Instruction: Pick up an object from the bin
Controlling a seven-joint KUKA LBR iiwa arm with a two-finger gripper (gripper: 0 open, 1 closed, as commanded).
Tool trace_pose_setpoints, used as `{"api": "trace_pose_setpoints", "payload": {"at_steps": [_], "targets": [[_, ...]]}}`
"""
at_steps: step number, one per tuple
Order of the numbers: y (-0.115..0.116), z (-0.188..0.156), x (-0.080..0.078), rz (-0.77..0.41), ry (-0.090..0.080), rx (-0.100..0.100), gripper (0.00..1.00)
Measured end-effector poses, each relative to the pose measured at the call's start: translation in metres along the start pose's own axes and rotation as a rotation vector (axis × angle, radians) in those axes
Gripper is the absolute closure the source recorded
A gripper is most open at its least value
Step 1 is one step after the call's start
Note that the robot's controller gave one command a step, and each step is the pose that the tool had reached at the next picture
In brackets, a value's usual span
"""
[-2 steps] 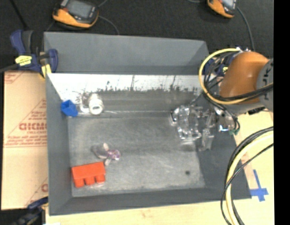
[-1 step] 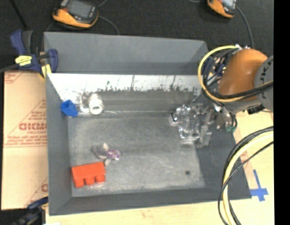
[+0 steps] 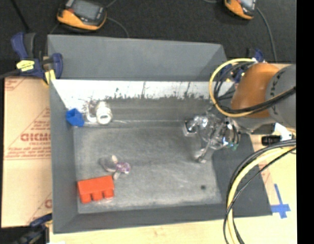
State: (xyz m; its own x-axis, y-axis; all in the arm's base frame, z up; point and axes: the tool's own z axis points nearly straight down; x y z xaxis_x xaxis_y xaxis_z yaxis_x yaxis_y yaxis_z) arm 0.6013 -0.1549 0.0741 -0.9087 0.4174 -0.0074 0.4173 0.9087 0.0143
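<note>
hovering pincer (image 3: 201, 155); red block (image 3: 96, 189) lies left-right

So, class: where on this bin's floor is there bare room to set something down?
The widest bare floor is the middle, between the red block and the gripper. The corner below the gripper is free too. Crowded: the left side, with the blue block, white spool and clear purplish piece.
</note>
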Motion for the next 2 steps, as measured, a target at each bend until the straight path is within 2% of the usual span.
{"api": "trace_pose_setpoints", "payload": {"at_steps": [1,2], "targets": [[0.0016,-0.0012,-0.0008,-0.006,-0.002,-0.002,0.00],[0.0017,-0.0021,-0.0019,-0.008,-0.006,-0.003,1.00]]}}
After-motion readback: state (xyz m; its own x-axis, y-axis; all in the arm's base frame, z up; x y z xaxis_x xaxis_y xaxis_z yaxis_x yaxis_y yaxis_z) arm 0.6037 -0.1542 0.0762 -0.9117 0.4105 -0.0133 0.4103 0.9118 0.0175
